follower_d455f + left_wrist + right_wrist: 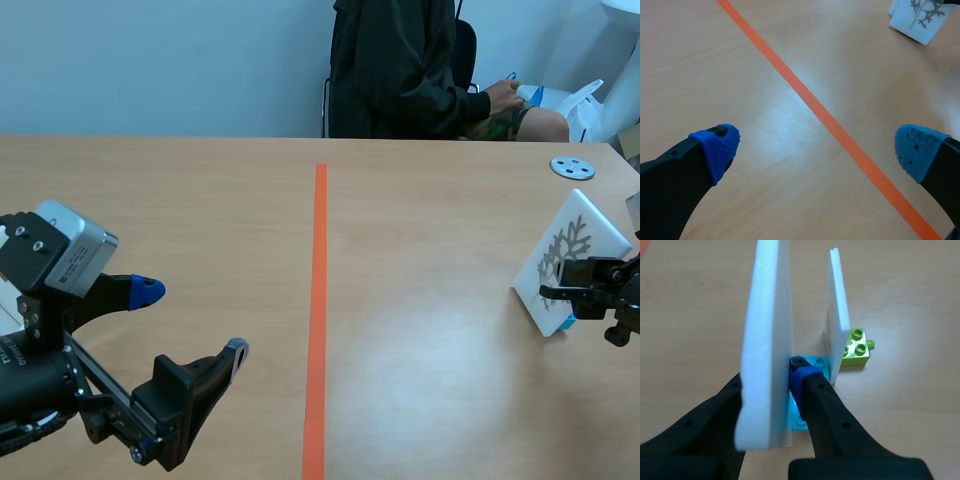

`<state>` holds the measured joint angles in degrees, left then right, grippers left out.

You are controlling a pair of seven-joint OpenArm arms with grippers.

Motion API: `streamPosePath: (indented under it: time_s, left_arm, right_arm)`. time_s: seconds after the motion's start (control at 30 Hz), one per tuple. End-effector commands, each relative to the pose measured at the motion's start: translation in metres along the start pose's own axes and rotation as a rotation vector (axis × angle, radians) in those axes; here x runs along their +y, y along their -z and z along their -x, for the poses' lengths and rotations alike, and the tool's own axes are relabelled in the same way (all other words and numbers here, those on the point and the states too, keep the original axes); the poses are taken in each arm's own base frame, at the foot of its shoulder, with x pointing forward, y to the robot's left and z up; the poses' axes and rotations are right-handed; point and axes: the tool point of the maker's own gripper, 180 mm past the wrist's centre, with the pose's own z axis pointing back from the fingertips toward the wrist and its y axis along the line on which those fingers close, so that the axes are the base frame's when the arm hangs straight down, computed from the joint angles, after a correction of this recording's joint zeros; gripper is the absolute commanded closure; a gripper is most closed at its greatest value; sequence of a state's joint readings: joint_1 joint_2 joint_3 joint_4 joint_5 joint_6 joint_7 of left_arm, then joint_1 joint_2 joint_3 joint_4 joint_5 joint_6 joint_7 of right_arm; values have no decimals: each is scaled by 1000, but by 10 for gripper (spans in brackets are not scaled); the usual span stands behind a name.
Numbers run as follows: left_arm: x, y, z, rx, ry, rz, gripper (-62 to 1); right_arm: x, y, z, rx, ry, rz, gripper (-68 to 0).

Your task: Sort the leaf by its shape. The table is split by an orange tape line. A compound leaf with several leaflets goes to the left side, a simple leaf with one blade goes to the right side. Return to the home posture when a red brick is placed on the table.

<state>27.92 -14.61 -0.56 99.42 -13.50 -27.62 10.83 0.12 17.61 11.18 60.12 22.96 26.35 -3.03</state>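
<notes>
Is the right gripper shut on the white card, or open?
Shut on it: in the right wrist view the fingers of the right gripper press against both faces of the white card.

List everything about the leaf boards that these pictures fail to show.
- Right wrist view: the gripped board and the rear board both stand edge-on, so neither printed face shows.
- Left wrist view: the leaf print is small and cut off by the picture's edge.
- Scene view: the print is too small to count its parts with confidence.
- Right wrist view: the green brick is partly hidden behind the rear board.
</notes>
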Motion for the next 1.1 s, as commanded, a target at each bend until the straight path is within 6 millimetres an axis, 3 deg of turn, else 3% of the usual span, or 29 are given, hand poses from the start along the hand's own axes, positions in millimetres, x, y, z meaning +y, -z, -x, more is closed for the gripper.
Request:
streamPosePath:
  time_s: [0.0,0.13,0.3,0.5,0.77,1.07]
  left_arm:
    - [0,-1,-15,-46,11,0,-623]
    - [0,-1,-15,-46,11,0,-623]
    - [0,-1,-15,-46,11,0,-623]
    - [0,-1,-14,-45,11,0,-623]
    - [0,-1,-14,-41,10,0,-623]
    - [7,-3,-14,-41,15,-19,-623]
  right_arm:
    - [-2,1,-20,-51,-15,-4,-55]
    - [-2,1,-20,-51,-15,-4,-139]
    - [0,1,-22,-63,-16,-15,-317]
    - [9,-5,-40,-112,-38,-55,-443]
    - [29,-29,-63,-169,-115,-100,-538]
    - [82,-70,-83,-158,-234,-200,-624]
